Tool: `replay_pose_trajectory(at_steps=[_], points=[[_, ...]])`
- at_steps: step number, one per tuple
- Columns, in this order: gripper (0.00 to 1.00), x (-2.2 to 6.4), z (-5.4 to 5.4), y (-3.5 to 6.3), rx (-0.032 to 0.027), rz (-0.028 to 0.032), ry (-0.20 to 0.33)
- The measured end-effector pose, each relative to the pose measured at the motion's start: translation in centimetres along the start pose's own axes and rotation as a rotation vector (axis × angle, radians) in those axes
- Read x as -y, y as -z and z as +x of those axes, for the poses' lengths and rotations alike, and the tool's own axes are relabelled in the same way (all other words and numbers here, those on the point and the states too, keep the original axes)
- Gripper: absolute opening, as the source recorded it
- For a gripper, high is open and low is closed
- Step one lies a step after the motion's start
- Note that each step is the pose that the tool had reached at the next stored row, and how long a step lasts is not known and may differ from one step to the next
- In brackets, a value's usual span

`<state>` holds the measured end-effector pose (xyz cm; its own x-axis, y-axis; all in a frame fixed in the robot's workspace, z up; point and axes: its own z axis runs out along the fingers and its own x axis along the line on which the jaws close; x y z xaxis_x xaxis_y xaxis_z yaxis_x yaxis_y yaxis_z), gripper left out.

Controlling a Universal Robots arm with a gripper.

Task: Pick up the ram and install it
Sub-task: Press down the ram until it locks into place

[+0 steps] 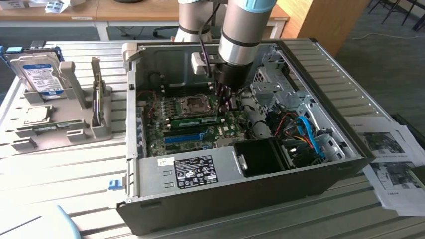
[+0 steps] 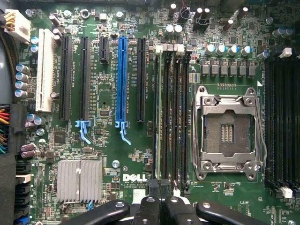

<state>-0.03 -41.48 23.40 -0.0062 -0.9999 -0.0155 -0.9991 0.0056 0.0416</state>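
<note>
The ram (image 1: 192, 121), a thin green stick, stands on edge in a memory slot beside the empty processor socket (image 1: 196, 103) inside the open computer case (image 1: 219, 199). In the wrist view the ram (image 2: 158, 117) appears edge-on as a narrow strip between black slots. My gripper (image 1: 225, 105) reaches down into the case over the ram's end on the exterior view's right. The gripper (image 2: 159, 185) is shut, its fingertips together at the end of the ram's slot. Whether they touch the ram I cannot tell.
A long blue slot (image 2: 122, 79) and black slots lie beside the memory slots, with a silver heat sink (image 2: 79, 180) nearby. Cables and a black box (image 1: 265, 157) crowd the case. A grey holder (image 1: 59, 124) with a hard drive (image 1: 41, 74) stands outside, and papers (image 1: 391, 154) lie opposite.
</note>
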Motion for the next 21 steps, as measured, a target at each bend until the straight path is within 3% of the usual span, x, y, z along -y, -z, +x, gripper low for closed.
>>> replay_pose_trajectory(at_steps=[21], points=[[0.09,0.02,0.00,-0.49,0.0003,0.0003,0.000]])
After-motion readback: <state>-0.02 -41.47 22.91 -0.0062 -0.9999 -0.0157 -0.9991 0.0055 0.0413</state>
